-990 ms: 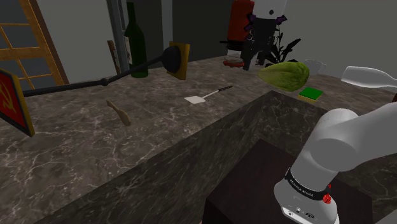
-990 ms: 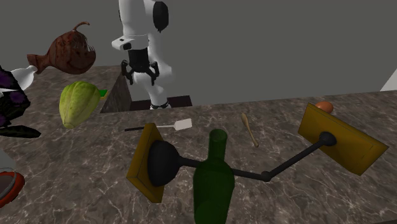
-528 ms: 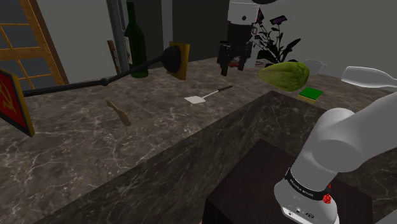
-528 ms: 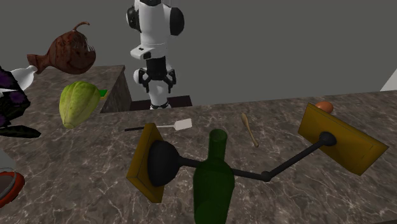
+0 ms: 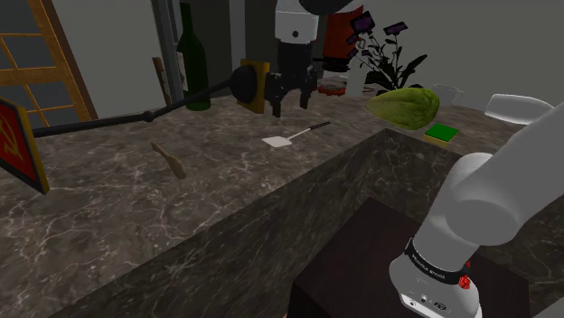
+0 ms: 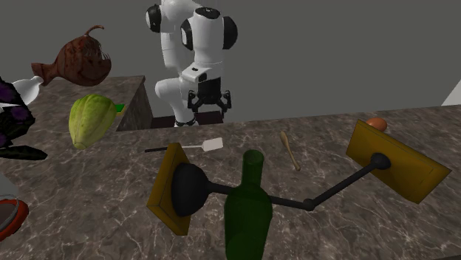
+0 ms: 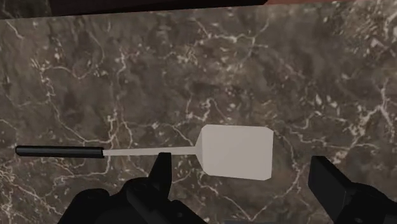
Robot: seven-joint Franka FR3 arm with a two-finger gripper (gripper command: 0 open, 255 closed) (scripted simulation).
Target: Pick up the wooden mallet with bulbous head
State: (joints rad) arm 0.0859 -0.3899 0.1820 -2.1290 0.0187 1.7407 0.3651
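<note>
One downward tool (image 5: 289,101) above white spatula (image 7: 236,151)

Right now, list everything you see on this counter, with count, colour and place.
counter: one, dark marble, beside the stand
mallet: one, brown wood, lying alone on the counter
spatula: one, white blade, black handle, flat near the counter's edge
bar: one, black, two yellow-brown plates, behind the mallet in the shoulder view
bottle: one, dark green, upright beside the bar
leafy head: one, light green, by the counter's corner
fish: one, brown, near the leafy head
gripper: one, black, open, above the spatula
</note>
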